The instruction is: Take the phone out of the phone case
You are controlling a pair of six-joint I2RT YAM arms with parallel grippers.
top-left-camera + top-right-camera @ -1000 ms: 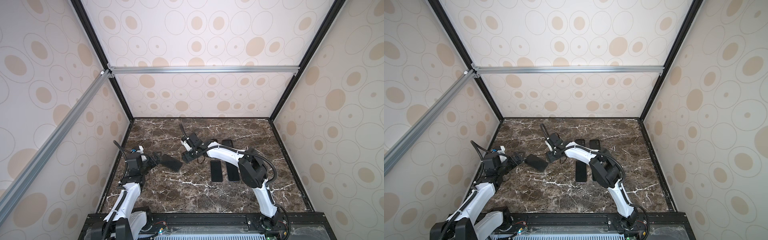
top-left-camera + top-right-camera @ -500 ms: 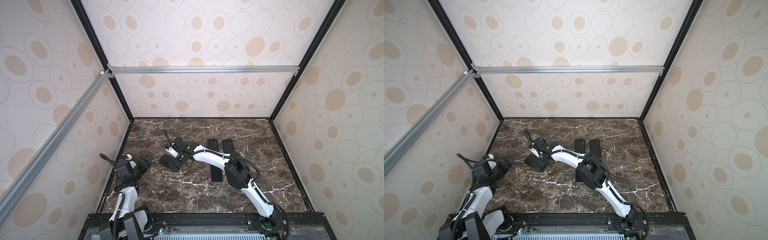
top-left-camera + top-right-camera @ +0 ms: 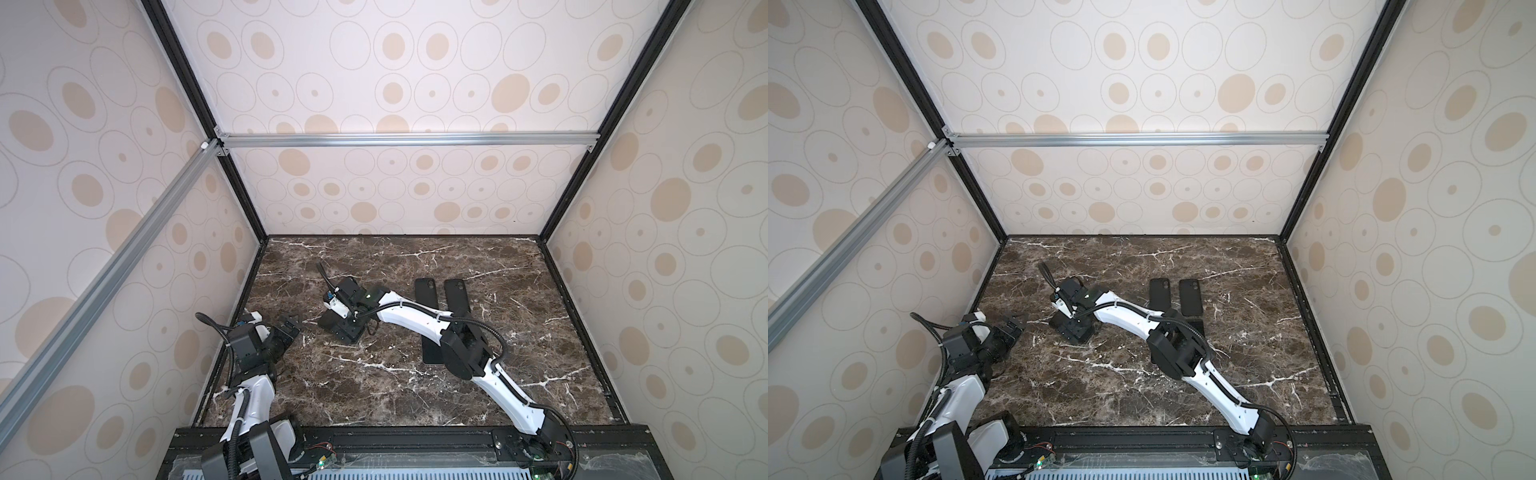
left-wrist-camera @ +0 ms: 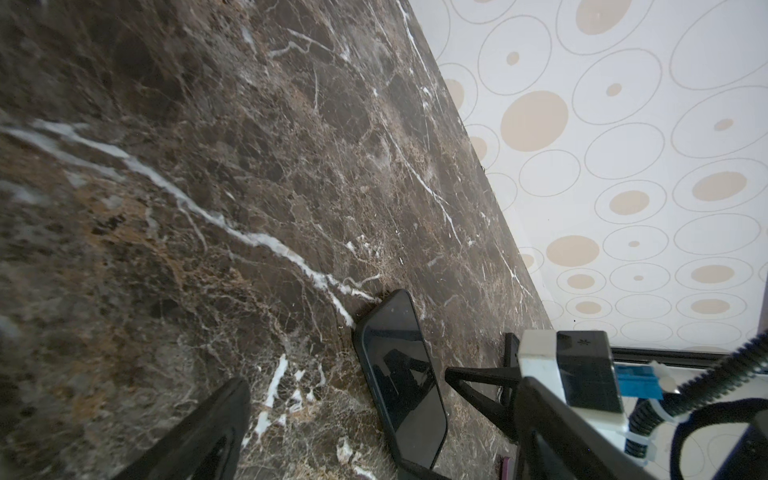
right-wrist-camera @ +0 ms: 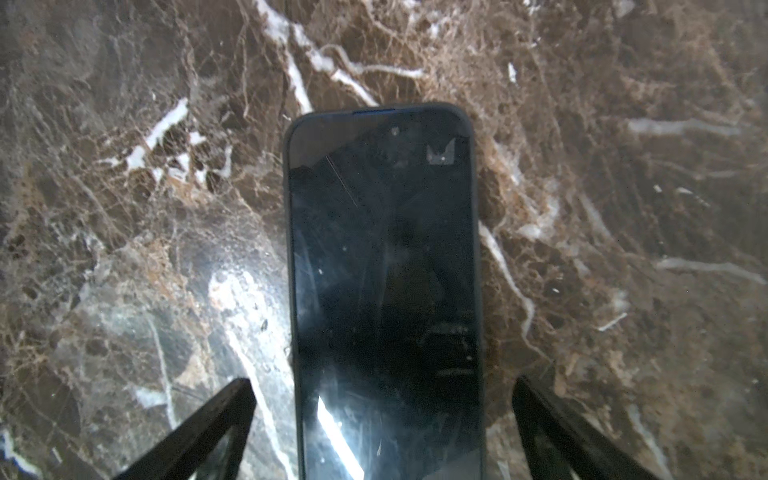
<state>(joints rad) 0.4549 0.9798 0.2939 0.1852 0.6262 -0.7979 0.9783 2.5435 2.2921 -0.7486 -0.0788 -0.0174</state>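
- The phone lies flat and screen up on the counter, seated in the phone case. The dark rim wraps every edge that shows, so the separation itself looks not yet done.
- The right gripper hangs over one end of the phone with its jaws wide apart. One finger stands off each long side and neither touches. It seems lined up to close across the phone's width.
- The left gripper sits near the phone but clear of it, also spread and empty. It is probably placed there to brace or peel the case, since one pinch alone would likely lift phone and case together.
- With the phone lying flat, the counter holds it steady while the grippers line up, but the edges offer little to catch.
- Well apart from the phone, past the right arm, one dark slab and another lie side by side. Whether they are cases or phones cannot be told.
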